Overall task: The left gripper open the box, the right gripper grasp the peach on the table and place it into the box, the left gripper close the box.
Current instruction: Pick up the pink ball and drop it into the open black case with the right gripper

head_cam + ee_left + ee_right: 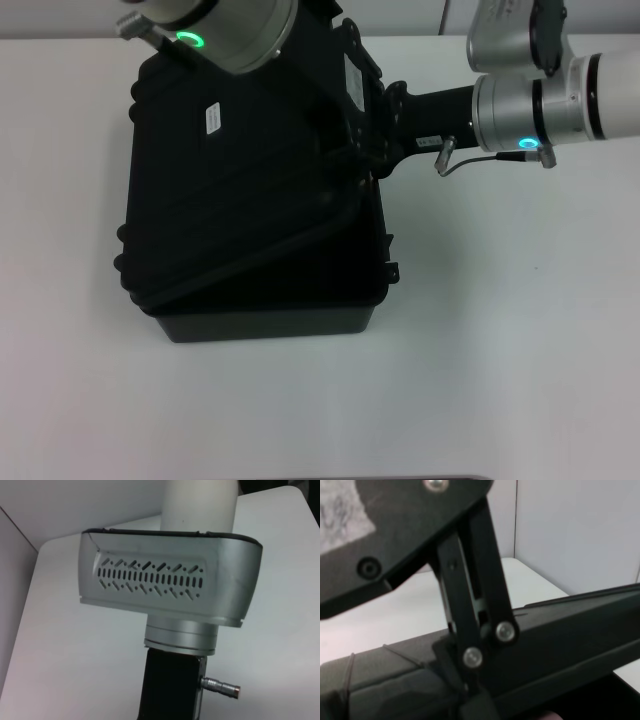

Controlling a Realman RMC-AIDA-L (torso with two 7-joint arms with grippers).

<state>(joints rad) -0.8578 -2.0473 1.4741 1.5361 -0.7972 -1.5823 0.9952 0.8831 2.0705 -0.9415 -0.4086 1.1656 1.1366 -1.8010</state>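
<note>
Toward the counter's [480,380] far edge, the right gripper [362,120], grip state indiscernible, is reaching into the half-open box [250,200], apparently depositing; the gripper opens next.

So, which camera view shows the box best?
The head view: the whole box sits on the table, lid part open. The right wrist view shows only its edge; the left wrist view shows none of it.

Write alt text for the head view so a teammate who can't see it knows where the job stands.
A large black box sits on a white table, its lid tilted partly open. The right gripper reaches in from the right to the box's far right edge, while the left gripper's arm hangs over the far left corner, its fingers out of sight. No peach is visible.
</note>
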